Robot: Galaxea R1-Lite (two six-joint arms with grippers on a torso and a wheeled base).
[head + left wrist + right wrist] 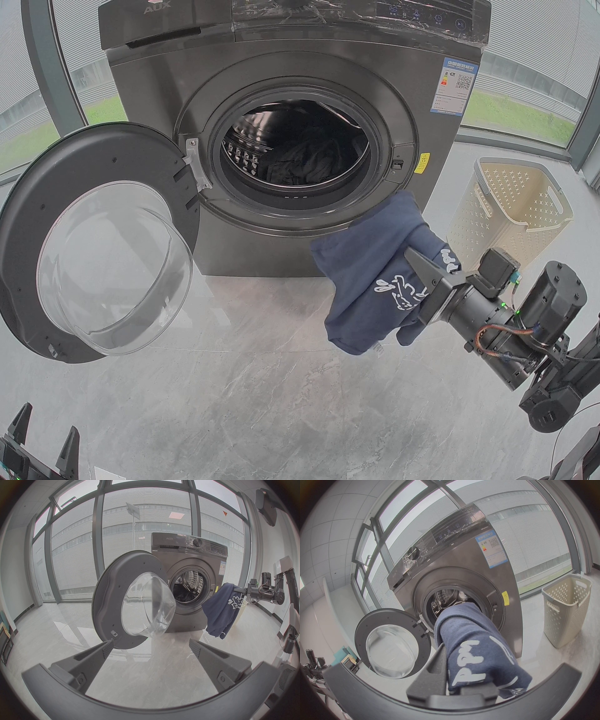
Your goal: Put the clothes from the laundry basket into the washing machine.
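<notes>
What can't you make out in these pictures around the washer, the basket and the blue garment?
Laundry basket bottom: hidden by its own wall, right wrist view; leftover clothes unknowable.
Right pincer tips: partly wrapped by the navy garment, head view.
Drum load: dark heap, head view; item count unclear.
Left pincer body: cut off by the head view's bottom edge.

Head camera looked down at the washing machine from close, both wrist cameras faced it, left farther back.

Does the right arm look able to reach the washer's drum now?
Probably yes: the door hangs wide open, and nothing stands between the drum and the right claw holding the blue shirt.
</notes>
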